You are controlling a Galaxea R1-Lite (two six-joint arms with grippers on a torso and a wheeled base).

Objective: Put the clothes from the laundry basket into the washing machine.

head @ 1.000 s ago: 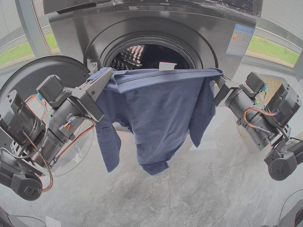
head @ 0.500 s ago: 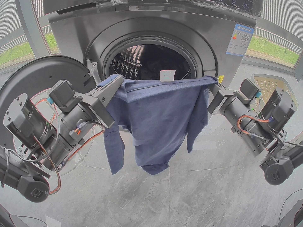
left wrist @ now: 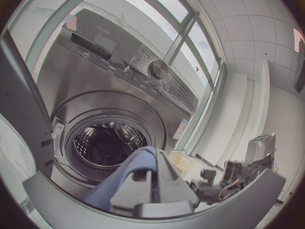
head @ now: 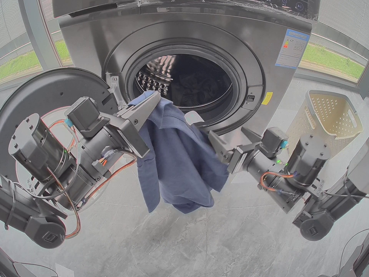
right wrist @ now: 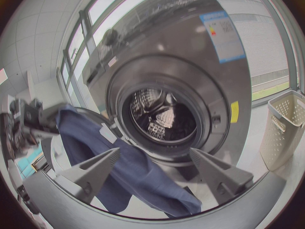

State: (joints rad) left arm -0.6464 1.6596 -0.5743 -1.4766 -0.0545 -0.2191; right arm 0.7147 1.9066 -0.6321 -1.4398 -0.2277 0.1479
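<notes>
A navy shirt (head: 178, 158) hangs in a loose bunch in front of the washing machine (head: 184, 31), just below its round opening. My left gripper (head: 150, 100) is shut on the shirt's top edge, seen close up with blue cloth (left wrist: 139, 163) pinched between its fingers (left wrist: 173, 182). My right gripper (head: 225, 135) stands open to the right of the shirt and lower, holding nothing. In the right wrist view its fingers (right wrist: 103, 163) are spread wide, with the shirt (right wrist: 136, 172) draped behind them. Dark clothing (head: 194, 83) lies inside the drum.
The machine's round door (head: 50, 91) stands swung open at the left, behind my left arm. A beige perforated laundry basket (head: 332, 116) stands on the floor at the right of the machine. Grey tiled floor (head: 200, 235) spreads below the hanging shirt.
My right gripper has let go of the shirt's right shoulder, opened, and dropped down and leftward. The shirt, stretched between both grippers before, now hangs from the left one alone.
</notes>
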